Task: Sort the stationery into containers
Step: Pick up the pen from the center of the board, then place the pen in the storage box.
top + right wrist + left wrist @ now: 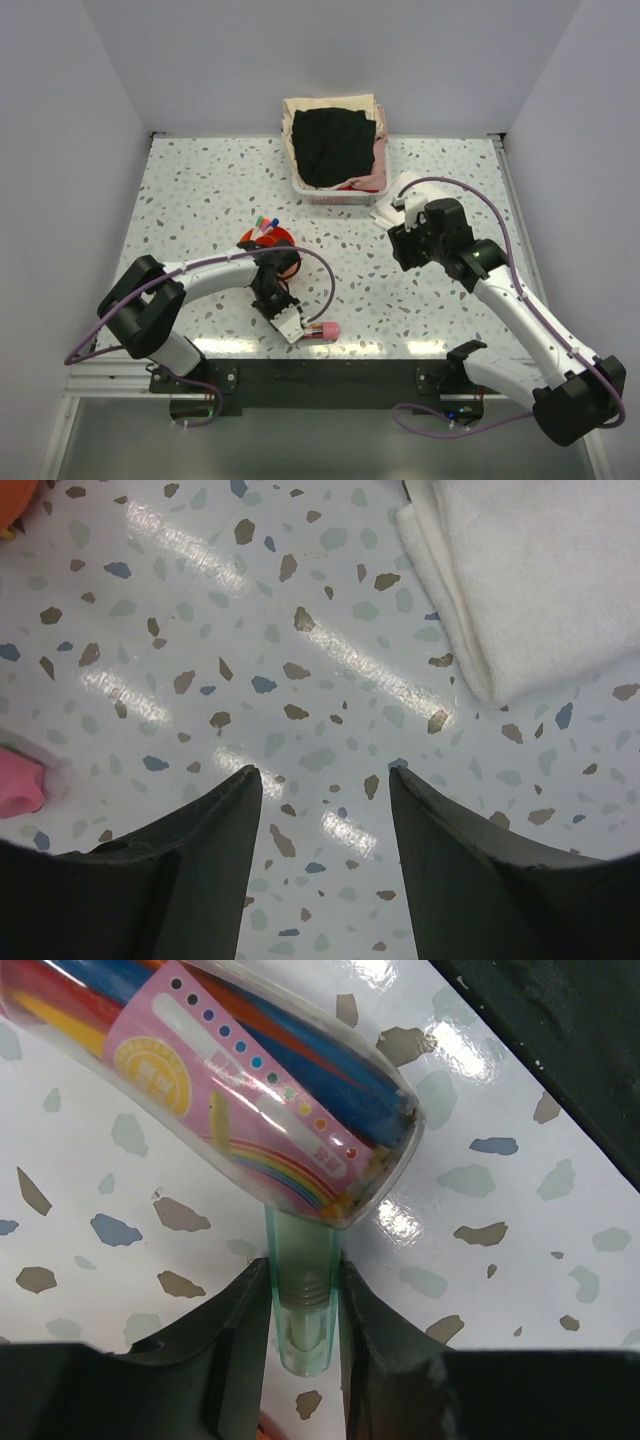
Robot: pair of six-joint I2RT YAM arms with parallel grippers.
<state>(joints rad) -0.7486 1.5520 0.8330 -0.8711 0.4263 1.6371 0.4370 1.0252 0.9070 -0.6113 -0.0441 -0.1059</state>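
beside the green tube (300, 1325) lies a pink-labelled pen case (250, 1090).

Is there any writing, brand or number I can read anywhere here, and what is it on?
No text here can be read.
On the clear tube, the pink label: a yellow round emblem and a white strip carry marks, too blurred to read.
No print shows on the green tube, cloth or basket.
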